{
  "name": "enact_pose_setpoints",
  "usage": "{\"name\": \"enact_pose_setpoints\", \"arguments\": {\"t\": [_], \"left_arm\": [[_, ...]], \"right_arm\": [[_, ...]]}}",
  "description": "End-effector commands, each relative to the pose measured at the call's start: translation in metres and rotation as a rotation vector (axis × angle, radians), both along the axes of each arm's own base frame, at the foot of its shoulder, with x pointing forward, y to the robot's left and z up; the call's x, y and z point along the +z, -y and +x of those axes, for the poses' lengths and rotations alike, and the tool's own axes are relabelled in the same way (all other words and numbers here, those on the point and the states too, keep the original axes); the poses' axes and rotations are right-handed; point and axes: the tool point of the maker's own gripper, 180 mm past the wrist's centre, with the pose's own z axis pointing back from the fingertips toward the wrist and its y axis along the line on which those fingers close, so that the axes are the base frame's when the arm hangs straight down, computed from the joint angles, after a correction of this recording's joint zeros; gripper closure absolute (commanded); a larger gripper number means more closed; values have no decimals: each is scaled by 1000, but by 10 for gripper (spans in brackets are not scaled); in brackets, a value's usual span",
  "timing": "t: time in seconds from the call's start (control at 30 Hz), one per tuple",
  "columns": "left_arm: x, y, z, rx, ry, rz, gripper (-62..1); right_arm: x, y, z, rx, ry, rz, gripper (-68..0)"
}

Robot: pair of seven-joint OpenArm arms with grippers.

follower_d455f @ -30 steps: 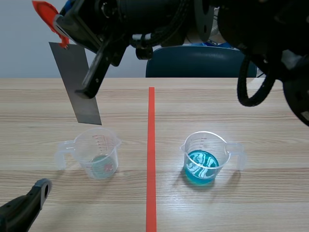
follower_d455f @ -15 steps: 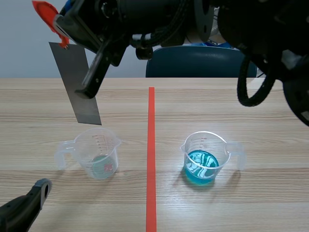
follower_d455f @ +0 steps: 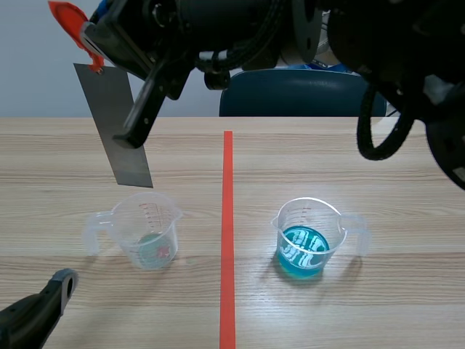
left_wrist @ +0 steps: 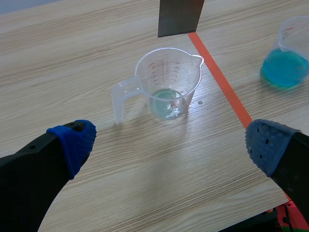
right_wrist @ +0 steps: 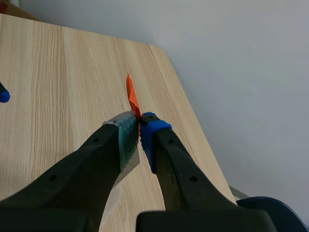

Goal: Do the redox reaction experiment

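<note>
A grey metal strip (follower_d455f: 116,123) with an orange-red tag (follower_d455f: 69,18) at its top hangs upright above a clear measuring cup (follower_d455f: 145,229) holding a little clear liquid. My right gripper (follower_d455f: 98,45), reaching across from the right, is shut on the orange-red tag; in the right wrist view the tag is pinched between the fingers (right_wrist: 139,133). A second cup (follower_d455f: 305,236) with blue liquid stands right of the tape line. My left gripper (left_wrist: 170,142) is open, low and in front of the clear cup (left_wrist: 166,82); the strip's lower end (left_wrist: 179,17) hangs just behind that cup.
An orange-red tape line (follower_d455f: 227,240) runs down the table's middle between the two cups. A dark blue chair (follower_d455f: 298,93) stands behind the far edge. The blue-liquid cup (left_wrist: 287,60) lies ahead and to the right of my left gripper.
</note>
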Motion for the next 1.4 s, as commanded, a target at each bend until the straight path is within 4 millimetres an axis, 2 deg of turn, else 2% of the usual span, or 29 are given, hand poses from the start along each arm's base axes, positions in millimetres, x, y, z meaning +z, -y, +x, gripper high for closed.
{"name": "enact_pose_setpoints", "arguments": {"t": [0.0, 1.37], "left_arm": [[6, 2, 3, 1, 26, -13, -623], [6, 2, 3, 0, 26, -13, -623]], "right_arm": [[9, 0, 2, 3, 19, 24, -8], [10, -1, 0, 9, 21, 34, -8]]}}
